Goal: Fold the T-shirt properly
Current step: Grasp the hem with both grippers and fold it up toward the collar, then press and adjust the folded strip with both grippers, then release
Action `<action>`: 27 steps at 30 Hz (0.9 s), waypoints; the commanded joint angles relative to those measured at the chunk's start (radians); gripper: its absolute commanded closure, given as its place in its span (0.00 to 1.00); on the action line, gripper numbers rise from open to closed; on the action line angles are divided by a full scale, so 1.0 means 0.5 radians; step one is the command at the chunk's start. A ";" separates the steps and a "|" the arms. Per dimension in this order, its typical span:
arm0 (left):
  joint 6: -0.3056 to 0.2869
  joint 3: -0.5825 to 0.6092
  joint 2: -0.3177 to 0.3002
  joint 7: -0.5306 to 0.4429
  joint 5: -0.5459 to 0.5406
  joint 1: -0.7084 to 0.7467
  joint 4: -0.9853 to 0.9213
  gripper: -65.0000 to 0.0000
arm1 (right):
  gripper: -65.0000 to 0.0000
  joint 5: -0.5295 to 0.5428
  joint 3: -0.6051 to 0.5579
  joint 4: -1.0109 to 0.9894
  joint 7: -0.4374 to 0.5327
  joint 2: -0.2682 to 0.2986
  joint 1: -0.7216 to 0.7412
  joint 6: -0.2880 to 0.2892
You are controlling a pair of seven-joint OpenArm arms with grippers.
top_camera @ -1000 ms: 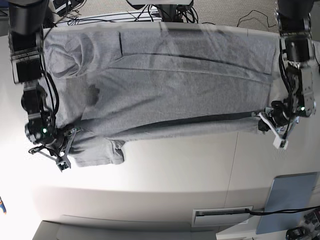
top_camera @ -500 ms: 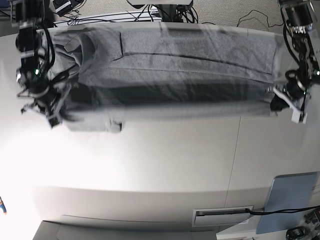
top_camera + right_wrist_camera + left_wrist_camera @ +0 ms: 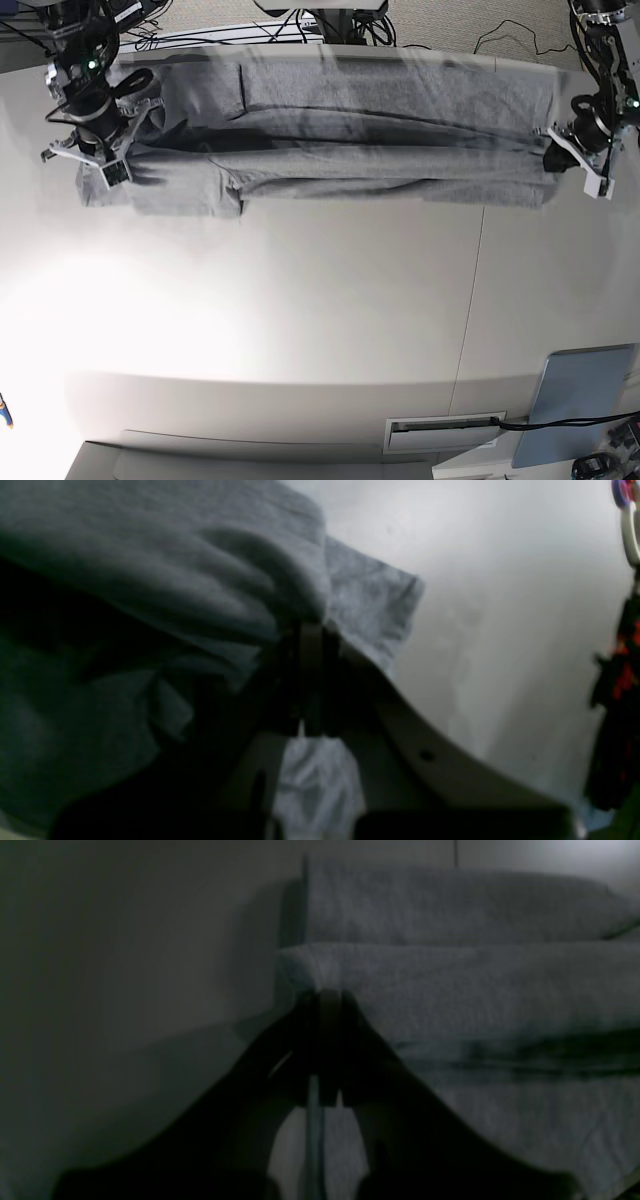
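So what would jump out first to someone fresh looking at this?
The grey T-shirt, stretched in a long band across the far side of the white table, held at its ends by the left hand and right hand. After that, the flat blue-grey panel in the near corner on the robot's left.

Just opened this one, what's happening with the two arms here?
The robot is folding a grey T-shirt on a white table. Its left gripper and right gripper are each shut on the cloth, one at either side, with a long fold stretched between them across the shirt. Fabric also shows beyond that fold on the side nearer the bottom of the base view. The fold looks unfinished, since both grippers have hold of the shirt and some cloth near the right one is bunched.
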 commanded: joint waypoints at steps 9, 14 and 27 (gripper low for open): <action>0.007 -0.021 -0.045 -0.061 -0.008 0.060 0.029 1.00 | 1.00 -0.108 0.019 0.046 -0.028 0.033 -0.156 -0.092; 0.007 -0.021 -0.045 -0.068 -0.008 0.060 0.029 1.00 | 1.00 -0.109 0.019 0.046 -0.137 0.033 -0.161 -0.092; 0.008 -0.021 -0.045 -0.057 -0.008 0.060 0.029 1.00 | 1.00 -0.131 0.019 0.046 -0.183 0.031 -0.244 -0.136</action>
